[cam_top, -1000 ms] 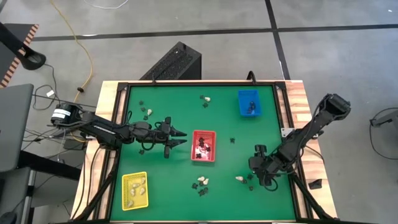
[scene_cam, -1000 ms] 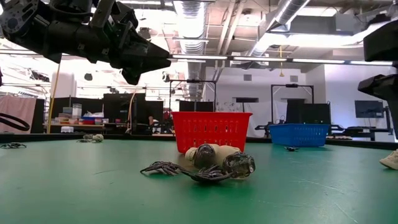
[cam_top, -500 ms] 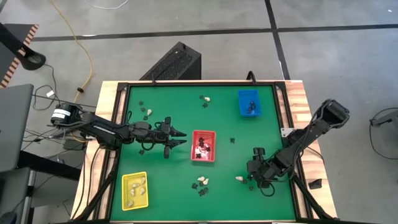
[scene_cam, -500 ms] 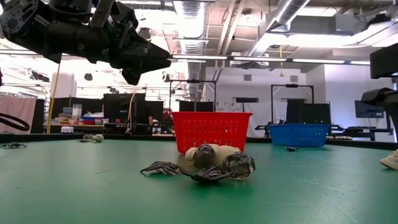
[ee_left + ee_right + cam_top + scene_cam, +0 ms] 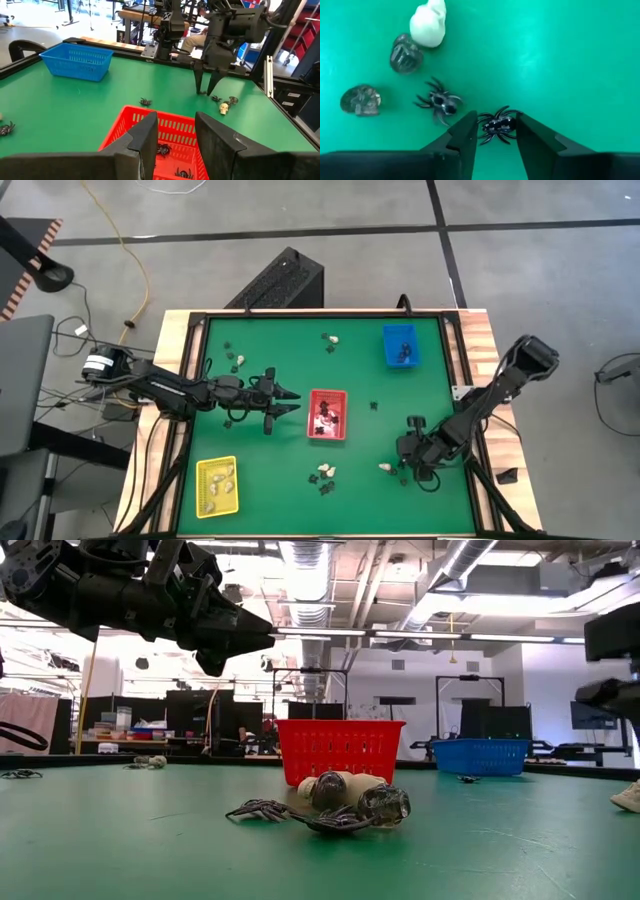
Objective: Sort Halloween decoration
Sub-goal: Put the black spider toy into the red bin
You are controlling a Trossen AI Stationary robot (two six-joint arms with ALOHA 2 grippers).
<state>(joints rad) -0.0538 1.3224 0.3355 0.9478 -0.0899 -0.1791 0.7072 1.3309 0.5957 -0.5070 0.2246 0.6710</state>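
Observation:
Small cream skulls and black spiders lie scattered on the green table. My right gripper points down at the near right, open. In the right wrist view its fingers stand on either side of a black spider that lies on the table; whether they touch it I cannot tell. A second spider, two grey skulls and a white skull lie close by. My left gripper hovers open just left of the red tray, which holds black pieces.
A yellow tray with cream pieces sits at the near left. A blue tray with dark pieces sits at the far right. More pieces lie near the middle of the near edge, at the far middle and the far left.
My right gripper has come down a little, closer to the pieces at the near right. My left arm has kept still, and no piece has moved.

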